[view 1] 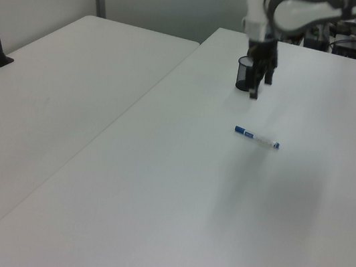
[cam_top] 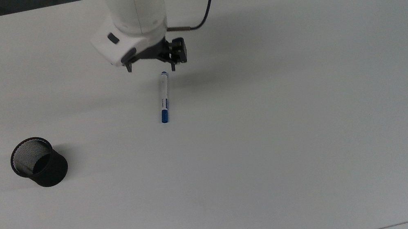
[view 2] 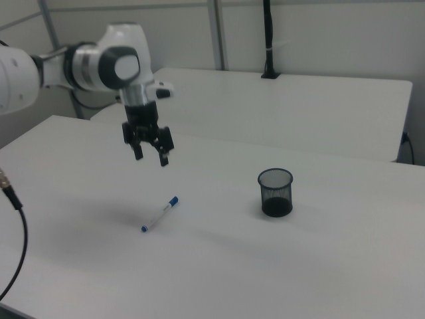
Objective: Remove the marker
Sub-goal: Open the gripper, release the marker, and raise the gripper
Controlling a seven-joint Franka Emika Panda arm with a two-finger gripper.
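Marker (cam_top: pixel 163 99): I count one, flat on the counter (cam_top: pixel 311 113).
Cup (cam_top: pixel 38 162): one, upright, well apart.
Gripper (view 2: pixel 151 154): fingers spread, empty, aloft.

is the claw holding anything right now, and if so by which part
Nothing is held. The claw hangs open above the table, with nothing between its fingers, and the marker lies flat on the table, apart from it.

I can't read any text from here. The marker (cam_top: pixel 162 98) lying on the white table (cam_top: pixel 311 113) carries a small patch of dark print on its barrel, but I can't make out the letters.
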